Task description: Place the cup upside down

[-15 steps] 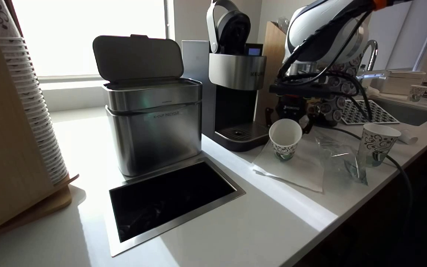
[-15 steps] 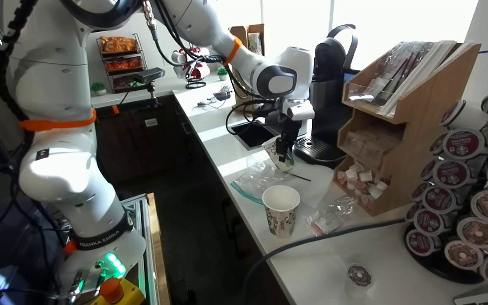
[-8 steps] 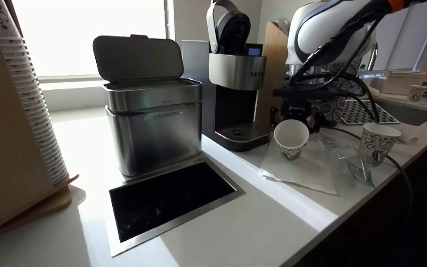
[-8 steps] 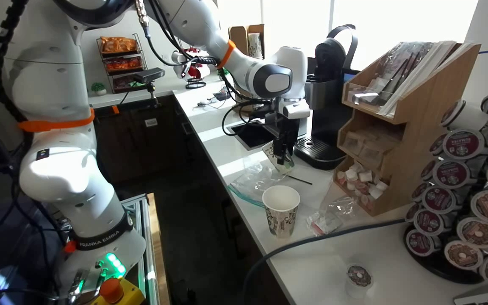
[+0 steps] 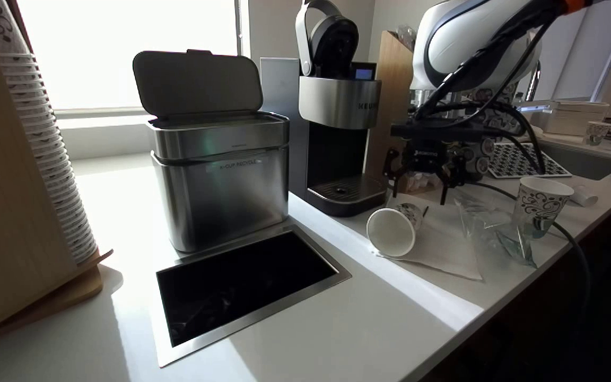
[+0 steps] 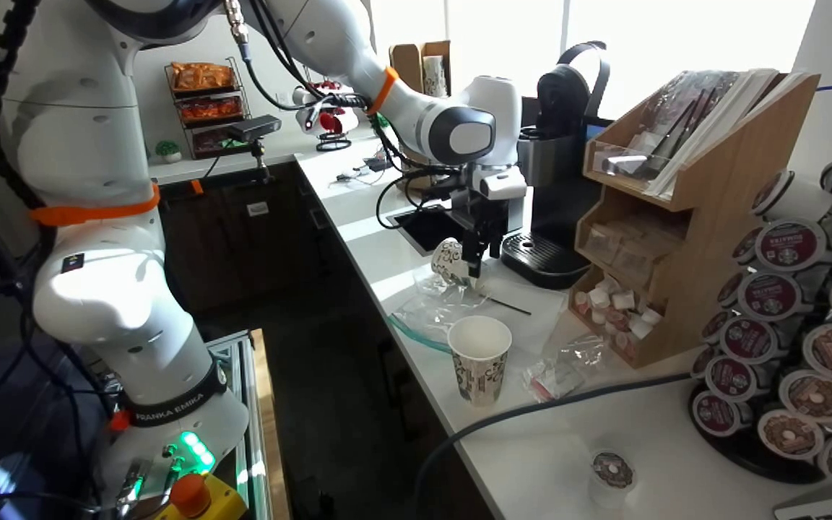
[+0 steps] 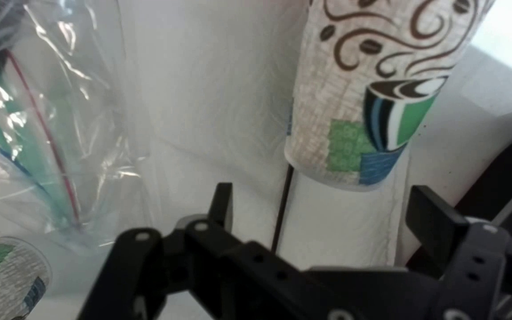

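Tapered white paper cup with green-and-brown print (image 5: 394, 231) toppled, not inverted

Closest to me the cup lies across a flat white paper napkin (image 5: 446, 253), mouth away from me, at the napkin's edge. Just changed: half a second ago it leaned mouth-up between the fingers of the black two-fingered gripper (image 5: 419, 199); now it's down and loose. My read: about midway. It's off its base, but the rim isn't under it. Off to one side: crumpled clear plastic bag (image 5: 499, 231), then an upright lookalike white paper cup (image 5: 540, 207), not the one to turn. Behind the cup's base, a thin dark stick (image 7: 282, 209); touching or not, can't tell. Over the stick hangs the gripper, jaws wide, nothing between them. Likely next: grip the cup near its base, tip it up, set it on its rim. Watch out: round wall, could roll if nudged. Farther back, a steel-and-black coffee machine (image 5: 340, 103).
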